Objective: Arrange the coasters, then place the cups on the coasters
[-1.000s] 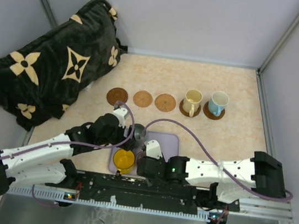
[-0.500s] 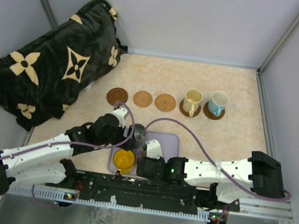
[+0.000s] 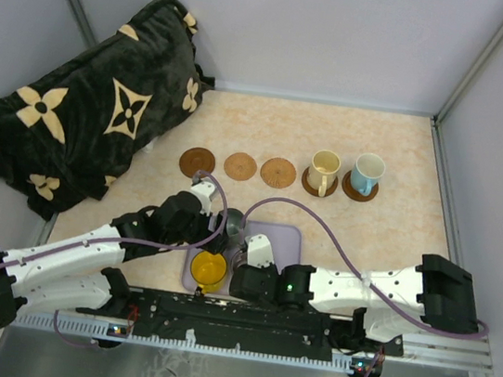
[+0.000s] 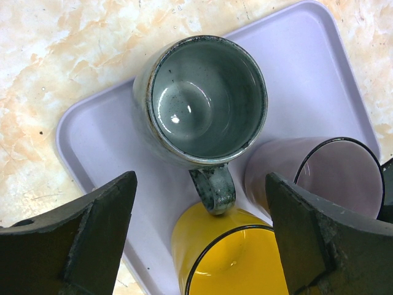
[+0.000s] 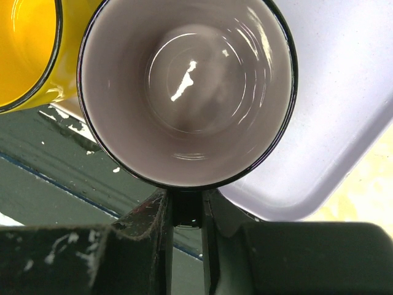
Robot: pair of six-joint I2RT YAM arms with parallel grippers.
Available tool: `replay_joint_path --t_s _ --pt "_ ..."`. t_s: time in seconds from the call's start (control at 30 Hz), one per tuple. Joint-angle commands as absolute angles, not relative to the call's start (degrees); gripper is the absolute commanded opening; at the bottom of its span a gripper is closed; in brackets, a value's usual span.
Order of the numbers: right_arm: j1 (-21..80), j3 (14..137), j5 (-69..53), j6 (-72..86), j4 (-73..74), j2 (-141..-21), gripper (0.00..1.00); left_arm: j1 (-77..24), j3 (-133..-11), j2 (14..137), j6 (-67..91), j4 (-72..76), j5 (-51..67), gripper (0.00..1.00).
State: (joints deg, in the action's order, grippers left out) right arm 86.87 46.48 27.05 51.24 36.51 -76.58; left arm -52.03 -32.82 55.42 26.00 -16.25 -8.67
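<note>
— Well, how is the right claw [image 5: 185, 209] set?
— It is pinched onto the handle of the purple cup [image 5: 184, 92], which is seated on the lavender tray [image 4: 307, 74] beside the yellow cup [image 4: 227, 258].
— And the left claw [image 4: 199, 215]?
— It is spread wide above the grey-green cup [image 4: 206, 98].

The tray [image 4: 307, 61] is plain lavender. On it stand the grey-green mug [image 4: 206, 98] with a speckled glaze, the yellow mug [image 4: 227, 249] and the purple-grey mug [image 5: 184, 92], both black-rimmed. Far right are the cream mug [image 3: 324, 168] and the light blue mug [image 3: 367, 171]. The left coaster [image 3: 197, 161] is dark brown. The blanket [image 3: 94, 110] is black with cream flowers. The table [image 3: 396, 228] is cream-orange marbled.
</note>
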Motion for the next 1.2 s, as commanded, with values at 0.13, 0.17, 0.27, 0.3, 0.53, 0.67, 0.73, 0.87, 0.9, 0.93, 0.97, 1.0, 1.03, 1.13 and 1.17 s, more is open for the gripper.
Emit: replay_joint_path --t_s 0.13,0.17,0.27,0.3,0.53,0.67,0.73,0.87,0.9,0.93,0.97,1.0,1.03,1.13,1.17 --pt "87.36 48.26 35.64 53.6 39.43 -76.36 0.0 -52.44 -32.52 54.45 26.81 -15.23 -9.94 0.92" --pt "87.36 48.52 36.84 53.97 39.72 -75.61 0.0 -52.46 -32.52 54.18 26.81 -15.25 -10.2 0.92" --pt "87.36 49.27 41.0 55.02 40.95 -73.61 0.0 -52.39 -32.52 53.27 26.76 -15.25 -11.14 0.92" --pt "87.25 49.68 42.64 55.38 41.64 -73.05 0.0 -52.38 -32.5 53.07 26.79 -15.21 -11.42 0.92" --pt "81.12 51.84 46.95 54.12 41.27 -70.31 0.0 -52.45 -32.44 51.95 26.87 -14.87 -13.27 0.92" --pt "74.96 52.35 45.84 47.87 35.16 -68.76 0.0 -52.42 -32.13 51.69 26.89 -14.69 -14.54 0.92" --pt "70.16 53.26 44.09 44.22 31.88 -68.84 0.0 -52.39 -31.92 51.61 26.85 -14.59 -15.2 0.93" --pt "62.28 57.07 39.91 37.31 26.55 -72.06 0.0 -52.47 -31.59 51.23 26.95 -14.67 -17.08 0.93" --pt "60.88 58.45 39.25 35.87 25.64 -73.24 0.0 -52.44 -31.49 51.13 27.17 -14.84 -17.75 0.93" --pt "59.63 59.97 38.8 34.68 24.94 -74.78 0.0 -52.47 -31.35 50.89 27.68 -15.04 -18.46 0.93" --pt "58.46 61.42 38.41 33.65 24.19 -76.31 0.0 -52.47 -31.19 50.65 28.08 -15.17 -19.34 0.93" --pt "57.32 63.03 37.93 32.77 23.52 -77.81 0.0 -52.39 -31.01 50.3 28.31 -15.2 -20.04 0.94" --pt "56.2 64.4 36.95 32.17 22.83 -79.45 0.0 -52.46 -30.76 49.95 28.59 -15.16 -20.89 0.94" --pt "53.02 68.39 33.85 30.83 20.33 -84.03 0.0 -52.31 -30.14 49.31 28.68 -14.97 -22.13 0.94" --pt "52.19 69.8 33.22 30.48 19.98 -85.53 0.0 -52.33 -30.07 49.31 28.61 -14.94 -22.26 0.94"
